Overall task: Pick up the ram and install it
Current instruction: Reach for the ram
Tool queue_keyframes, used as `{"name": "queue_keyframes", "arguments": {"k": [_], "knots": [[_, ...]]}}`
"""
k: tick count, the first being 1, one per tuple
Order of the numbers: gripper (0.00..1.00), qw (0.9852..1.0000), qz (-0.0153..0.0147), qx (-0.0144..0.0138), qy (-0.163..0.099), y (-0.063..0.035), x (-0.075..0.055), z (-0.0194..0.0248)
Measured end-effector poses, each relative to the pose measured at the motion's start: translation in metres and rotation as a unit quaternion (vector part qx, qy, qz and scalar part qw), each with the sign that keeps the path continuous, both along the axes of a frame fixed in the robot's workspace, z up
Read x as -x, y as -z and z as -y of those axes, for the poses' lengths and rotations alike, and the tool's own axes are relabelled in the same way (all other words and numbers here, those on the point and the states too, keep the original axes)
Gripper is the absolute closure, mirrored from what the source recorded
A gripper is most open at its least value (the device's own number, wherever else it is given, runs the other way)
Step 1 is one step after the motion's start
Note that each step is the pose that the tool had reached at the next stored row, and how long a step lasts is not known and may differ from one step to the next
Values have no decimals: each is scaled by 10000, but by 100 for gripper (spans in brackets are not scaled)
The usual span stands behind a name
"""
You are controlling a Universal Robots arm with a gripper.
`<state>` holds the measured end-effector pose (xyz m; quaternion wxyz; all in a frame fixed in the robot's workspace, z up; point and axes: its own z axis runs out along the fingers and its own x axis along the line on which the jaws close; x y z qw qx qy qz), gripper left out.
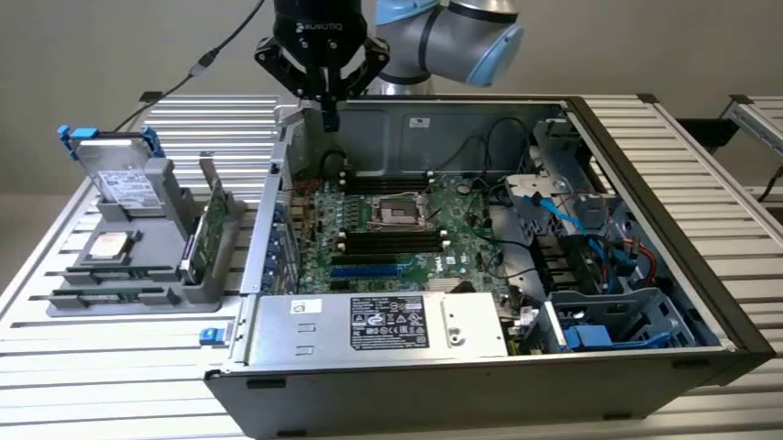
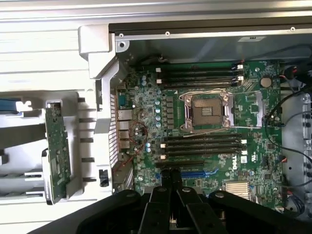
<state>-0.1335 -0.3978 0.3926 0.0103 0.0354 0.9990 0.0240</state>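
Now | gripper (image 1: pixel 328 117) closed, empty | ram (image 1: pixel 108 296) long axis left-right across exterior view

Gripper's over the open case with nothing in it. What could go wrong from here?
The gripper, fingers shut and empty, hangs close to the case wall; a sideways move could strike it. The ram lies low in the tray beside a taller upright card, which might be clipped or grabbed by mistake. Loose cables by the motherboard could snag.
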Motion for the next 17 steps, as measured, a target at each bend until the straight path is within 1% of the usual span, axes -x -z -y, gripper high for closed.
{"name": "queue_keyframes", "arguments": {"k": [2, 5, 7, 10, 13, 15, 17], "knots": [[90, 10000, -7, -1, -1, 0, 88, -7], [90, 10000, -30, -4, 0, 0, 226, -16], [90, 10000, -57, -6, 0, 0, 313, -22], [90, 9999, -110, -7, -1, 0, 434, -29], [90, 9999, -154, -10, 0, 0, 572, -36], [90, 9998, -176, -14, 0, 1, 660, -39], [90, 9998, -190, -17, 0, 2, 751, -41]]}}
